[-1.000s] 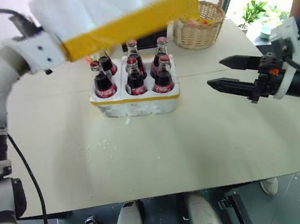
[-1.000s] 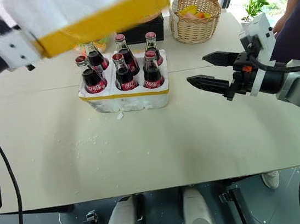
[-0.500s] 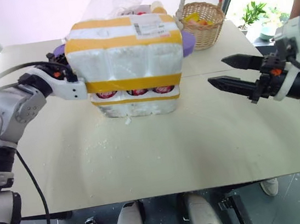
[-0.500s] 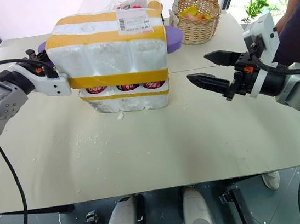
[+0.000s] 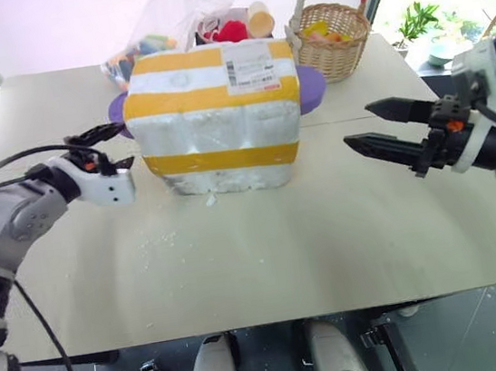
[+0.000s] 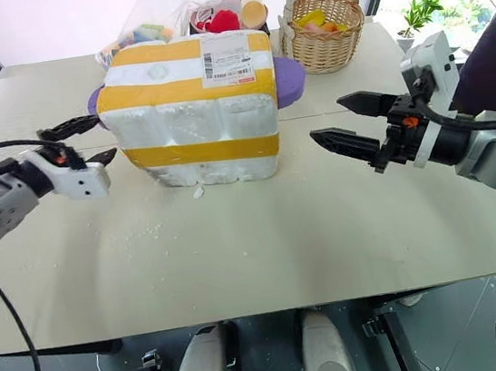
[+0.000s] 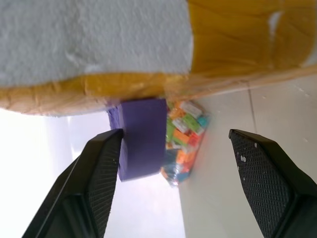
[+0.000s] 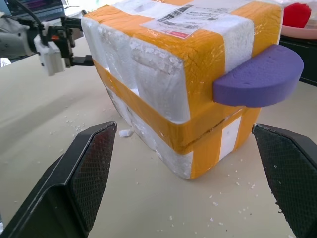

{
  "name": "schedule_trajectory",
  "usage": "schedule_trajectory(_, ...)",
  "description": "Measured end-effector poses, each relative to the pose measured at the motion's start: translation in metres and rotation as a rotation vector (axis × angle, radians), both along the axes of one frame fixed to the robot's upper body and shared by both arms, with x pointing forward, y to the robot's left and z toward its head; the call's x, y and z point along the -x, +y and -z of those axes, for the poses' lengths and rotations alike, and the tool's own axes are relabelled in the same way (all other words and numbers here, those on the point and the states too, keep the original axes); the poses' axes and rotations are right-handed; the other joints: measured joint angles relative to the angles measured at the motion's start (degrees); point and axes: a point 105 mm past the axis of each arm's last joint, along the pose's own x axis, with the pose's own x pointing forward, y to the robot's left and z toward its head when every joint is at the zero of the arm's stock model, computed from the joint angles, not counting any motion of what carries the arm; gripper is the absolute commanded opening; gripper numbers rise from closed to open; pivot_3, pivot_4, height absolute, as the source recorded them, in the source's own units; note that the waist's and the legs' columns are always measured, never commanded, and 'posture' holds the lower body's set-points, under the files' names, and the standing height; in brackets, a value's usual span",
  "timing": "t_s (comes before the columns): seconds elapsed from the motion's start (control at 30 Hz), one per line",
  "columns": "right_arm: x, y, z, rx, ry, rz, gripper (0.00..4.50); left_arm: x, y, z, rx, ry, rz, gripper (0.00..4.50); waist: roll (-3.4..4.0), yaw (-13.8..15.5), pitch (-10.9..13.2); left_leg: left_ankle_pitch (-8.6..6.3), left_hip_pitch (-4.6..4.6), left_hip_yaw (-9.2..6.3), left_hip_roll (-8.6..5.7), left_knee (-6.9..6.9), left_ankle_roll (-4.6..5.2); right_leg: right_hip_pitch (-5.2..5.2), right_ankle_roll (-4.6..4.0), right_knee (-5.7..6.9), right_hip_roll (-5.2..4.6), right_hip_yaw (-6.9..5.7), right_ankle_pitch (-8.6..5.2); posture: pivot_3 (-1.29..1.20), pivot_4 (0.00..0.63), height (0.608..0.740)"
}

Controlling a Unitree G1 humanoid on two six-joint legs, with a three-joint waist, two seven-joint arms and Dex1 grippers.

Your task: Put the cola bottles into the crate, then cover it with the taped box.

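Crumbs (image 5: 165,239) of white foam dot the near table (image 5: 266,256). Past them, mid-table, sits the taped box (image 5: 214,117), label up, long side running left to right. The left gripper (image 5: 108,149) has let go beside its left end, fingers apart. The right gripper (image 5: 376,127) hangs level to the right, open, holding nothing. Farthest stands a wicker basket (image 5: 332,42) with bright things inside.

Left pincer (image 7: 185,186) spread wide beside taped box (image 7: 99,44); purple handle (image 7: 141,136), toy bag (image 7: 183,136) between fingers.

taped box (image 5: 213,117) on table (image 5: 265,247), wicker basket (image 5: 335,39) behind right
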Motion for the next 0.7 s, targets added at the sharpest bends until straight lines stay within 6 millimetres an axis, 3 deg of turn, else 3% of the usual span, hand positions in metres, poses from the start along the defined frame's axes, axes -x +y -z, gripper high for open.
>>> schedule_trajectory(0.07, 0.000, -0.001, 0.001, 0.001, 0.003, 0.006, 4.50, 0.016, 0.013, 0.008, 0.155, 0.140, -0.036, 3.70, 0.08, -0.22, -0.02, -0.03, 0.10, 0.08, 0.04, -0.05, 0.04, 0.03, -0.18, -0.02, -0.06, 0.02, -0.10, 0.00, 0.150, 0.740)
schedule_trajectory(0.17, -0.002, -0.003, 0.003, 0.001, 0.006, 0.009, 4.50, 0.036, 0.027, 0.021, 0.643, 0.508, -0.132, 3.70, 0.05, -0.08, 0.00, -0.03, 0.10, 0.05, 0.13, -0.04, 0.03, 0.05, -0.20, -0.02, 0.01, 0.00, -0.12, 0.00, 0.150, 0.740)
schedule_trajectory(0.23, -0.002, -0.002, 0.004, 0.004, 0.008, 0.006, 4.50, 0.045, 0.031, 0.010, 0.959, 0.704, -0.130, 3.70, 0.02, 0.18, 0.02, -0.03, 0.10, -0.05, 0.13, 0.01, 0.03, 0.11, -0.21, -0.02, 0.06, -0.06, -0.13, 0.00, 0.150, 0.740)
schedule_trajectory(0.3, -0.003, -0.001, 0.004, 0.004, 0.007, -0.004, 4.50, 0.054, 0.033, -0.024, 1.174, 0.812, -0.035, 3.70, 0.02, 0.21, 0.02, -0.03, 0.11, -0.08, 0.06, 0.04, 0.03, 0.14, -0.23, -0.05, 0.06, -0.08, -0.14, 0.00, 0.150, 0.740)
schedule_trajectory(0.37, -0.006, -0.001, 0.004, 0.008, 0.006, -0.009, 4.50, 0.063, 0.037, -0.051, 1.216, 0.841, 0.003, 3.70, 0.04, 0.04, 0.01, -0.04, 0.14, -0.04, 0.01, 0.04, 0.04, 0.16, -0.23, -0.08, 0.04, -0.05, -0.15, 0.00, 0.150, 0.740)
schedule_trajectory(0.43, -0.010, -0.003, 0.004, 0.003, 0.009, -0.011, 4.50, 0.077, 0.040, -0.062, 1.205, 0.925, 0.014, 3.70, 0.09, -0.21, 0.02, -0.05, 0.19, 0.03, -0.01, -0.04, 0.06, 0.14, -0.23, -0.08, 0.02, -0.01, -0.15, 0.00, 0.150, 0.740)
schedule_trajectory(0.53, -0.013, -0.005, 0.006, 0.007, 0.017, -0.011, 4.50, 0.087, 0.036, -0.054, 1.168, 1.047, 0.020, 3.70, 0.19, -0.29, 0.03, -0.06, 0.33, 0.07, 0.01, -0.18, 0.07, 0.14, -0.32, -0.07, 0.03, 0.00, -0.21, 0.00, 0.150, 0.740)
schedule_trajectory(0.7, -0.014, -0.003, 0.005, 0.022, 0.003, -0.034, 4.50, 0.087, 0.040, -0.035, 1.065, 1.107, -0.087, 3.70, 0.19, -0.15, 0.03, -0.07, 0.36, 0.10, 0.04, -0.21, 0.06, 0.14, -0.42, -0.08, 0.03, 0.00, -0.26, 0.00, 0.150, 0.740)
